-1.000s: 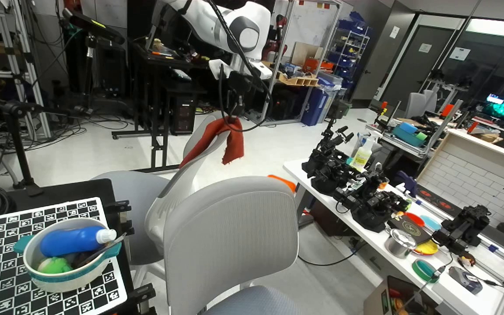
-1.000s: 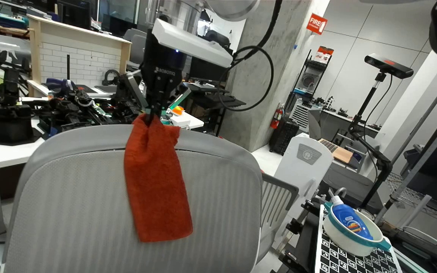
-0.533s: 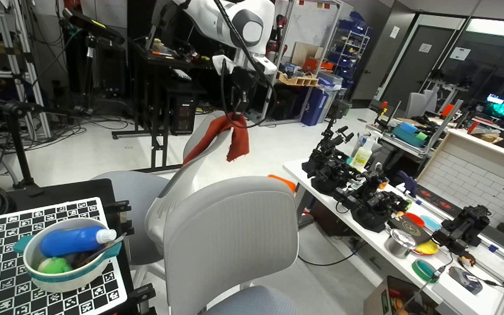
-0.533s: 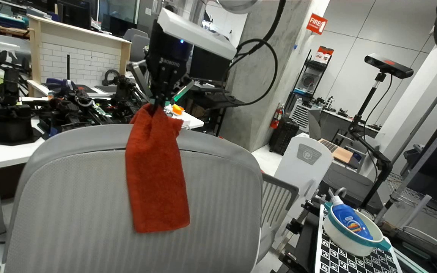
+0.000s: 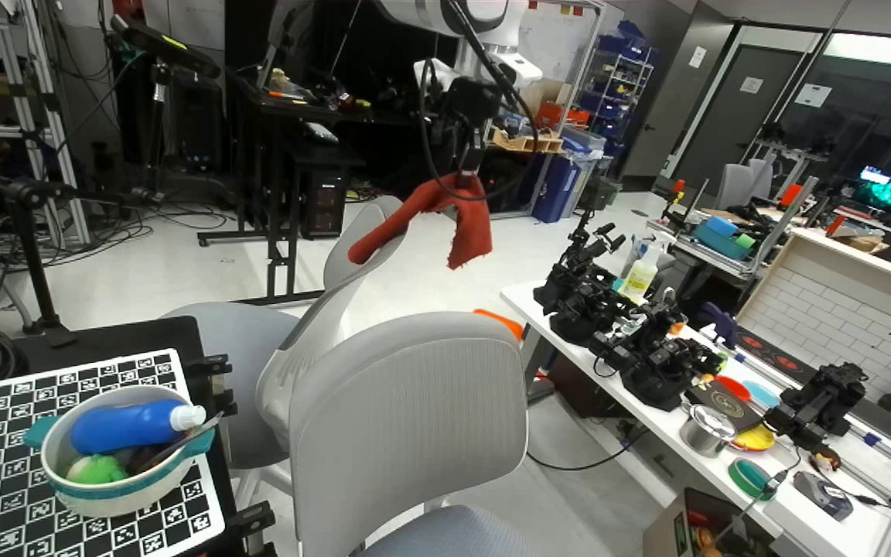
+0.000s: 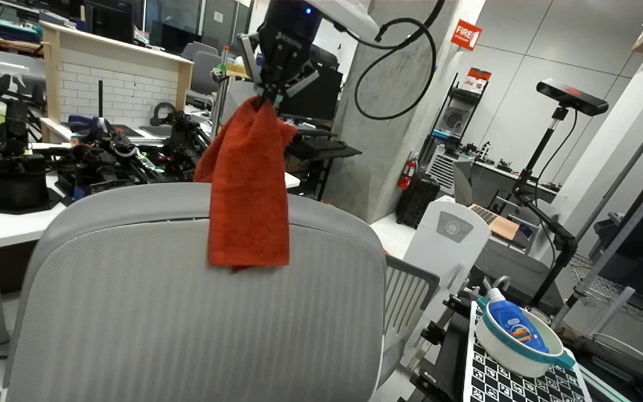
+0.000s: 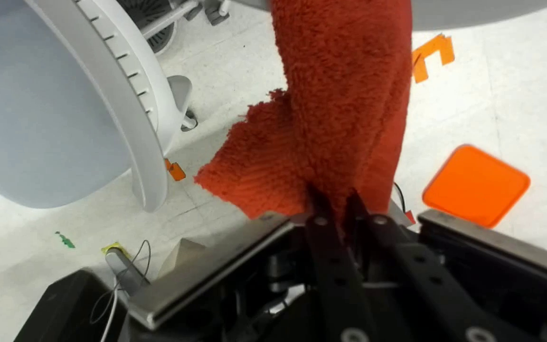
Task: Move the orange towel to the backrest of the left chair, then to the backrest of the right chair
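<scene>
Two fingers (image 7: 331,254) closed on orange towel (image 6: 250,195); ends hang either side of gray backrest (image 6: 310,318).

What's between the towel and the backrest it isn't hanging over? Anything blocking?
Only the straddled backrest: the towel, held in the claw, has one end hanging across its top edge, so it likely needs lifting clear first. Nothing else visible stands between the towel and the other chair's backrest.
</scene>
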Controlling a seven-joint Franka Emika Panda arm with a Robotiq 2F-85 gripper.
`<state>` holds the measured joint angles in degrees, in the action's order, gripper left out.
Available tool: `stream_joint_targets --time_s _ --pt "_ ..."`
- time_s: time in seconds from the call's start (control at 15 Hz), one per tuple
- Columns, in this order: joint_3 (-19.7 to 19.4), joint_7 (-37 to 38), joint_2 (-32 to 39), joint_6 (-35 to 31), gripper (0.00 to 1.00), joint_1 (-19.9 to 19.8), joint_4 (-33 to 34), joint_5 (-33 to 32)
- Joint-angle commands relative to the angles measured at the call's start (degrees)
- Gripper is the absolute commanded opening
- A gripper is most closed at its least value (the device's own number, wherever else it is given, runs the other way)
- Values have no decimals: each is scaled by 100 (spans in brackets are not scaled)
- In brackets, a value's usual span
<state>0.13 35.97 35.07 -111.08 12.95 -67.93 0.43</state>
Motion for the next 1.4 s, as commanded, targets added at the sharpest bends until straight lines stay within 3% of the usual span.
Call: stream_joint_targets --time_s 0.0,0.6,1.0,1.33 --pt "-120 52 -247 149 2 -349 189 165" --pt "-166 133 -173 332 2 -1056 1281 350" --pt "-146 276 114 390 2 -938 1632 241" --pt "-168 458 386 190 2 -624 1461 117"
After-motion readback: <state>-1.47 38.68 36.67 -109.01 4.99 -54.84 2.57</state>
